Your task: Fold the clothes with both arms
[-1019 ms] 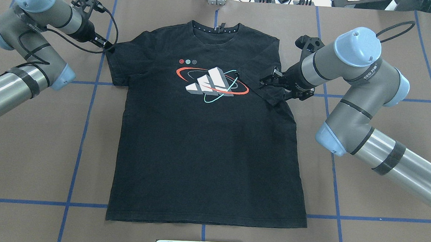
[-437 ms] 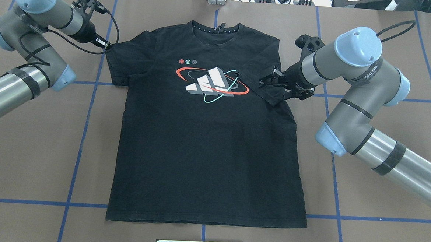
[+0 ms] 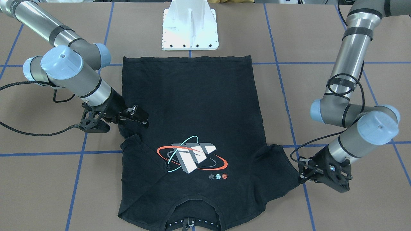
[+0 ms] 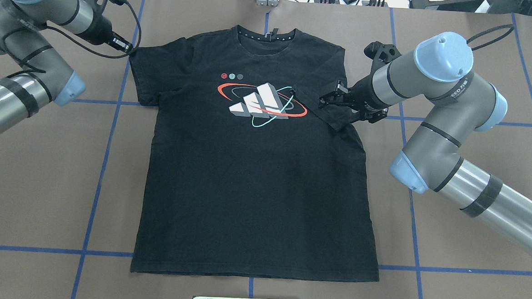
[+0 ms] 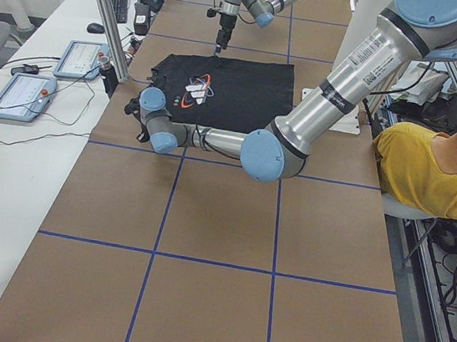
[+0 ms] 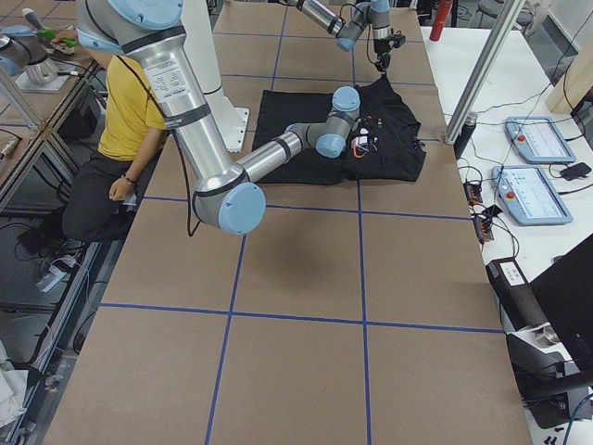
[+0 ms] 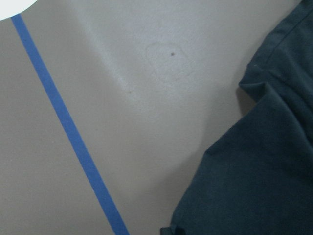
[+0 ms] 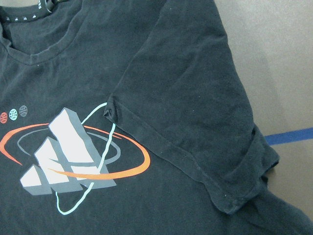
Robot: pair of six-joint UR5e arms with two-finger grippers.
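Note:
The black T-shirt (image 4: 254,190) lies flat and face up on the brown table, its orbit graphic (image 4: 261,101) showing. On the robot's right, the short sleeve (image 4: 338,110) is folded inward over the chest; it shows in the right wrist view (image 8: 195,122). My right gripper (image 4: 330,94) hovers over that folded sleeve, open and empty. My left gripper (image 4: 128,49) is shut on the outer edge of the other sleeve (image 4: 149,70), which points out sideways. In the front view it sits at the sleeve's tip (image 3: 301,178). The left wrist view shows that sleeve's cloth (image 7: 254,161) beside bare table.
The white pedestal base (image 3: 190,29) stands just past the shirt's hem. Blue tape lines (image 4: 106,159) cross the brown table. A black cable (image 4: 138,29) loops off the left wrist. A person in a yellow shirt (image 5: 430,172) sits beside the table; control tablets (image 6: 537,139) lie on a side bench.
My left gripper has closed on the sleeve's edge and risen slightly. The right gripper has barely moved.

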